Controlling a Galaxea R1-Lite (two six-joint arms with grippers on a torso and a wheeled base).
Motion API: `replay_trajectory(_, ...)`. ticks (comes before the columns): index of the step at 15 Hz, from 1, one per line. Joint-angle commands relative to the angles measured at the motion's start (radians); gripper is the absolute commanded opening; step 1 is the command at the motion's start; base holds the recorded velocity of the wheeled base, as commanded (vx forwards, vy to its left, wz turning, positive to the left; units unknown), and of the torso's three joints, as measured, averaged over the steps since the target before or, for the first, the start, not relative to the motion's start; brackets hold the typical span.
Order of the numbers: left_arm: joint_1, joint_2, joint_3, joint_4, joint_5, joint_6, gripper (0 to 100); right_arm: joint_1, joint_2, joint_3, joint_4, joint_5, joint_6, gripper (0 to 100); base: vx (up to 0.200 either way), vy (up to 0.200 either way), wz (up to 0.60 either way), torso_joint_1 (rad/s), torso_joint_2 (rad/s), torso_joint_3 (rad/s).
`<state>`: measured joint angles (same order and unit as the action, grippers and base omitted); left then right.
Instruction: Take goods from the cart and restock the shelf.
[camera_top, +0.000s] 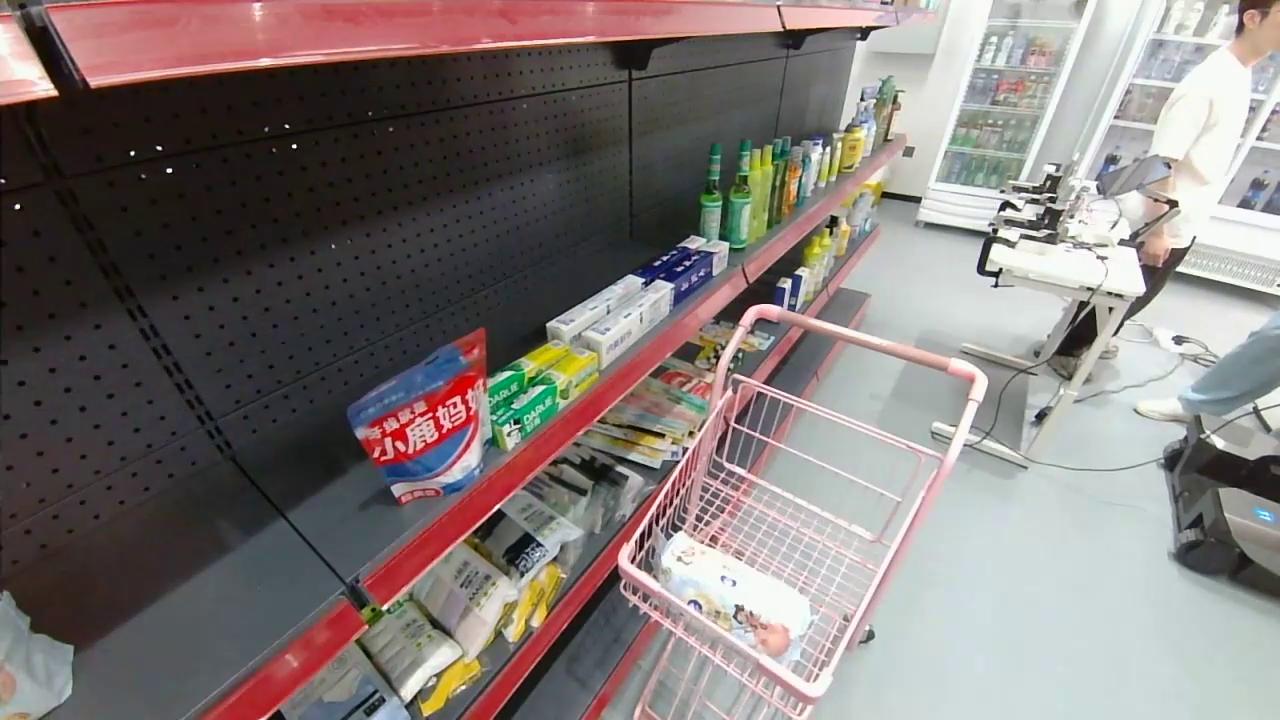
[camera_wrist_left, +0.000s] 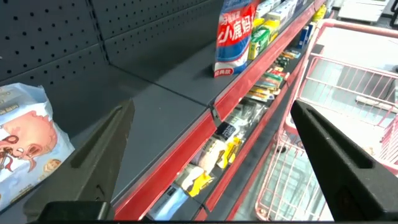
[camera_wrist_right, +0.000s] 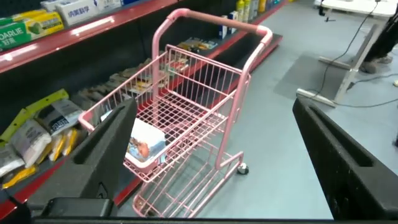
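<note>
Pack (camera_wrist_right: 146, 142) sits in cart (camera_wrist_right: 211, 18), unshelved; right gripper (camera_wrist_right: 214, 102), released, faces it, likely for pickup; left gripper (camera_wrist_left: 212, 109) released over shelf (camera_wrist_left: 155, 112).

Matt dk-grey sheet-metal shelf (camera_top: 200, 620) w/ glossy red front lip, back panel (camera_top: 350, 200) matt black perforated metal, cart (camera_top: 865, 345) pink-coated metal wire w/ slight sheen, pouch (camera_top: 425, 420) glossy plastic film, pack (camera_top: 735, 600) in cart soft crinkly plastic wrap, boxes (camera_top: 530, 395) smooth printed card, floor (camera_top: 1050, 600) smooth grey, faint sheen.
</note>
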<state>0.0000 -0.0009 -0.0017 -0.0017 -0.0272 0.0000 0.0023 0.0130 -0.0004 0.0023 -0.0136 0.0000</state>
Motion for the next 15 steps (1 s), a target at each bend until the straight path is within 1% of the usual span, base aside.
replay_trajectory(1, 0.0, 0.001, 0.0, 0.0, 0.0, 0.0, 100, 0.002, 0.145, -0.001, 0.002, 0.001, -0.005, 100, 0.0, 0.0, 0.0, 0.0, 0.0, 0.0)
replay_trajectory(2, 0.0, 0.001, 0.0, 0.0, 0.0, 0.0, 100, 0.005, 0.193, -0.003, 0.004, 0.001, -0.008, 100, 0.0, 0.0, 0.0, 0.0, 0.0, 0.0)
replay_trajectory(3, 0.0, 0.001, 0.0, 0.0, 0.0, 0.0, 100, 0.025, 0.186, -0.001, 0.002, 0.001, -0.014, 100, 0.0, 0.0, 0.0, 0.0, 0.0, 0.0)
replay_trajectory(6, 0.0, 0.001, 0.0, 0.0, 0.0, 0.0, 100, 0.033, 0.048, -0.001, -0.002, 0.007, -0.035, 100, 0.0, 0.0, 0.0, 0.0, 0.0, 0.0)
replay_trajectory(7, 0.0, 0.001, 0.0, 0.0, 0.0, 0.0, 100, 0.031, 0.059, -0.052, -0.01, 0.037, -0.025, 100, 0.0, 0.0, 0.0, 0.0, 0.0, 0.0)
replay_trajectory(8, 0.0, 0.001, 0.0, 0.0, 0.0, -0.002, 100, 0.053, 0.243, -0.194, -0.01, 0.049, 0.114, 100, 0.0, 0.0, 0.0, 0.0, 0.0, 0.0)
replay_trajectory(9, 0.0, 0.001, 0.0, 0.0, 0.0, -0.002, 100, 0.073, 0.47, -0.369, -0.039, 0.052, 0.316, 100, 0.0, 0.0, 0.0, 0.0, 0.0, 0.0)
replay_trajectory(10, 0.0, 0.001, 0.0, 0.0, 0.0, -0.002, 100, 0.091, 0.667, -0.532, -0.078, 0.06, 0.414, 100, 0.0, 0.0, 0.0, 0.0, 0.0, 0.0)
replay_trajectory(11, 0.0, 0.001, 0.0, 0.0, 0.0, -0.002, 100, 0.085, 0.809, -0.612, -0.099, 0.058, 0.423, 100, 0.0, 0.0, 0.0, 0.0, 0.0, 0.0)
replay_trajectory(12, 0.0, 0.001, 0.0, 0.0, 0.0, -0.002, 100, 0.048, 1.016, -0.644, -0.114, 0.047, 0.382, 100, 0.0, 0.0, 0.0, 0.0, 0.0, 0.0)
replay_trajectory(13, 0.0, 0.001, 0.0, 0.0, 0.0, -0.002, 100, 0.021, 1.171, -0.639, -0.147, 0.044, 0.337, 100, 0.0, 0.0, 0.0, 0.0, 0.0, 0.0)
replay_trajectory(15, 0.0, 0.001, 0.0, 0.0, 0.0, -0.002, 100, 0.031, 1.42, -0.645, -0.305, 0.046, 0.319, 100, 0.0, 0.0, 0.0, 0.0, 0.0, 0.0)
